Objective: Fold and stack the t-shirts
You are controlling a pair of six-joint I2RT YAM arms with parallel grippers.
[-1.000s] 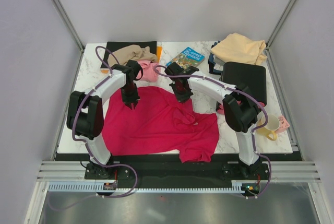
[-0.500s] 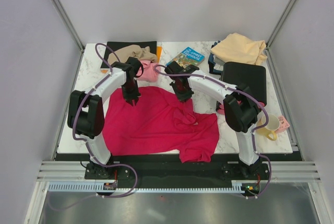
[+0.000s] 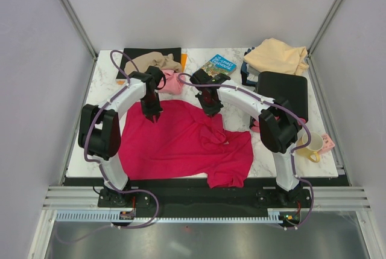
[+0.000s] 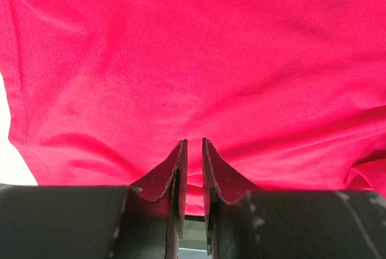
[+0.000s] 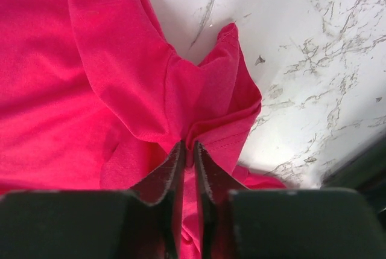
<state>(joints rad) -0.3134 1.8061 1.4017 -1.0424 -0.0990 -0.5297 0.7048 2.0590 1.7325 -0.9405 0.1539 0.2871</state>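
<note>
The crimson red t-shirt lies spread across the near middle of the table, with a bunched sleeve at its right. My left gripper is at the shirt's far left edge, shut on nothing above the red cloth, which lies flat below its tips. My right gripper is at the far right shoulder, shut on a gathered fold of the red cloth between its tips. A pink t-shirt and a tan-brown t-shirt lie at the back left. A peach-cream t-shirt lies at the back right.
A black mat lies under the tan-brown shirt. A blue book sits at the back middle. A black box-like object stands at the right, with a mug near the table's right front edge. Bare marble shows beside the shirt.
The left gripper has shifted slightly toward the far side, and the shirt's far edge has not moved. The right gripper's fold is a little more gathered.
</note>
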